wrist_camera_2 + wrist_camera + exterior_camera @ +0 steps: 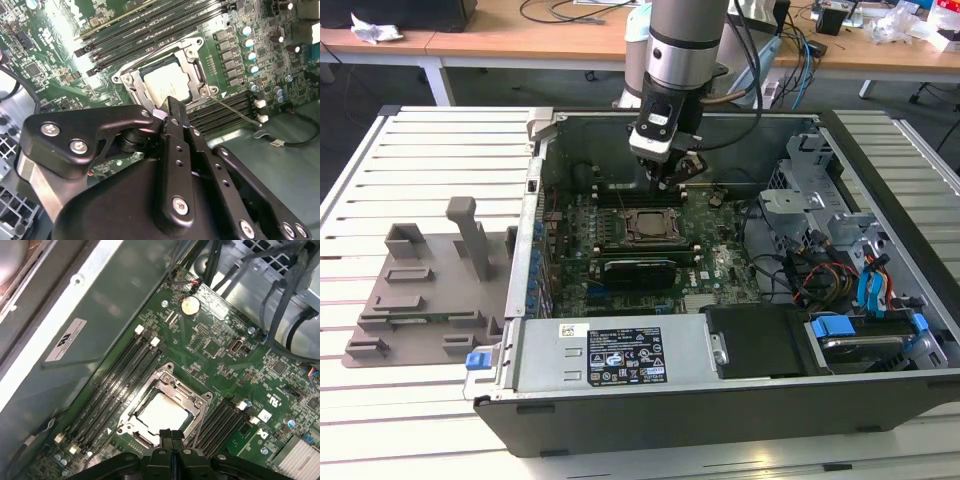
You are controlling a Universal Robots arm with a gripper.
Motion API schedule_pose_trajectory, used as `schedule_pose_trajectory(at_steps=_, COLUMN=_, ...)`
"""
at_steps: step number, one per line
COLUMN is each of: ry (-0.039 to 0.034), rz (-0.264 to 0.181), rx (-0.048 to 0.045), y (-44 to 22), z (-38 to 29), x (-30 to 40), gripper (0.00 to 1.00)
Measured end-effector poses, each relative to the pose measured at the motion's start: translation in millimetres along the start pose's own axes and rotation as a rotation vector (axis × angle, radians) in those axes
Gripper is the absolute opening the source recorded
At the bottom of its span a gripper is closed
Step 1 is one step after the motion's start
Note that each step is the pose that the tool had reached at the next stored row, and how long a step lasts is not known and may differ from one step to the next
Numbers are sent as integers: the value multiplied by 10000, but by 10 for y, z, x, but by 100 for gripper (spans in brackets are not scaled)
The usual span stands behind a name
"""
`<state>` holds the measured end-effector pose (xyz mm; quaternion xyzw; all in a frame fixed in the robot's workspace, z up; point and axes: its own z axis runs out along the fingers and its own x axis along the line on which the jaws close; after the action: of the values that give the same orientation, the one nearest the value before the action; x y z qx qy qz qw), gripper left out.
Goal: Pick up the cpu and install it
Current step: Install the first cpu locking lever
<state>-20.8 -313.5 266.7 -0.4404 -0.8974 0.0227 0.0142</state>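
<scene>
Black gripper fingers pressed together with nothing between them, hovering just above the socket edge. Past the fingertips, the cpu sits flat inside the metal socket frame, silvery top up. Beyond that, memory slots flank the socket on the green motherboard inside the open PC case.

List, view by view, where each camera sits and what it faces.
Exterior view: off the arm, above the open computer case, looking down at the arm and claw.
Second wrist view: on the arm, looking past the claw at the cpu in its socket.
First wrist view: on the arm, claw at the frame's edge, facing the cpu.
Both wrist views share the cpu.
</scene>
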Motion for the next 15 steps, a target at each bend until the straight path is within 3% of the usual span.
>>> schedule_pose_trajectory(at_steps=4, ry=-33, rz=-614, rx=4, y=0, z=0, x=0, gripper=11)
schedule_pose_trajectory(at_steps=15, ry=-91, rz=-1703, rx=10, y=0, z=0, x=0, gripper=11)
